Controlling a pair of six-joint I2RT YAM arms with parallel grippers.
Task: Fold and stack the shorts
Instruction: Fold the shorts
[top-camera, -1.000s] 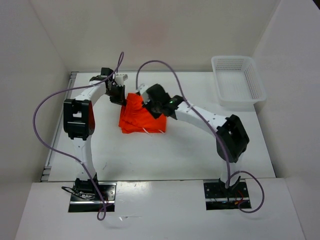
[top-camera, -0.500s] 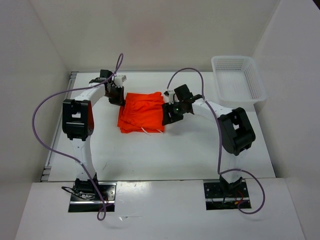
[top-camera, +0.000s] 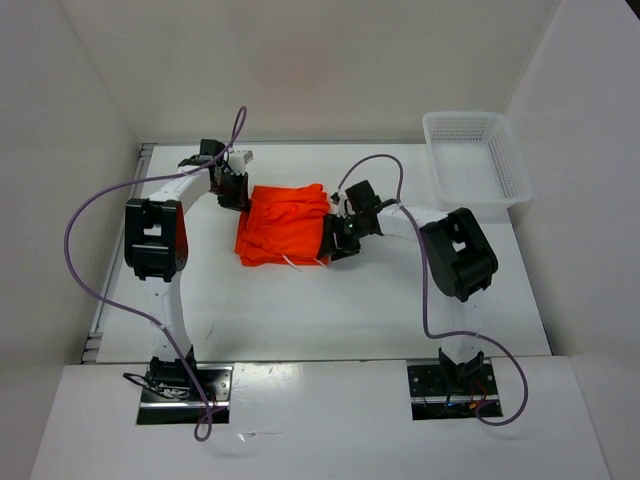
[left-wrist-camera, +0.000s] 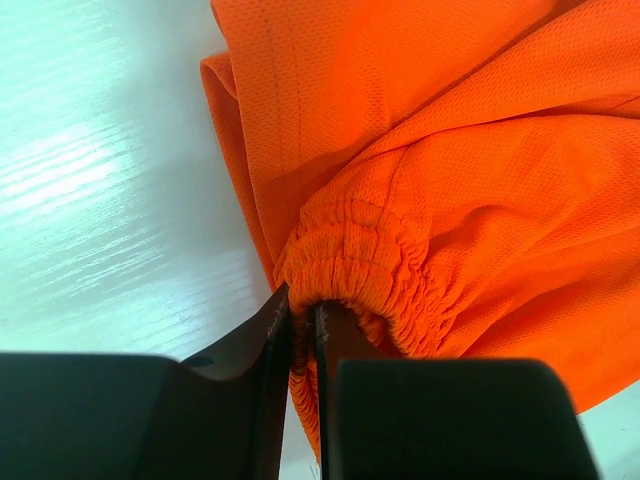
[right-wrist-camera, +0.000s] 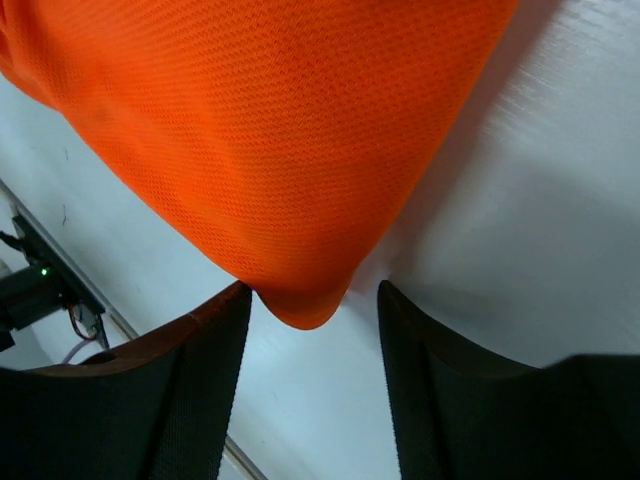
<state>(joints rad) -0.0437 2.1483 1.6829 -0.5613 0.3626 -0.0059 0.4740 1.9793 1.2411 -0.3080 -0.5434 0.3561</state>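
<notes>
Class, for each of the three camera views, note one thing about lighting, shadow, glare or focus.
Top external: soft, even light, the shorts a saturated orange, shadows faint. Left wrist: bright glare streaks on the table, while the gathered waistband weave is sharp. Right wrist: the shorts throw a soft shadow on the table to their right, and the fabric mesh is crisp.

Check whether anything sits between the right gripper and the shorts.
Nothing visible does. The right gripper stands open with a corner of the shorts reaching in between its fingers, unpinched, over the table. The left gripper is shut on the waistband.
</notes>
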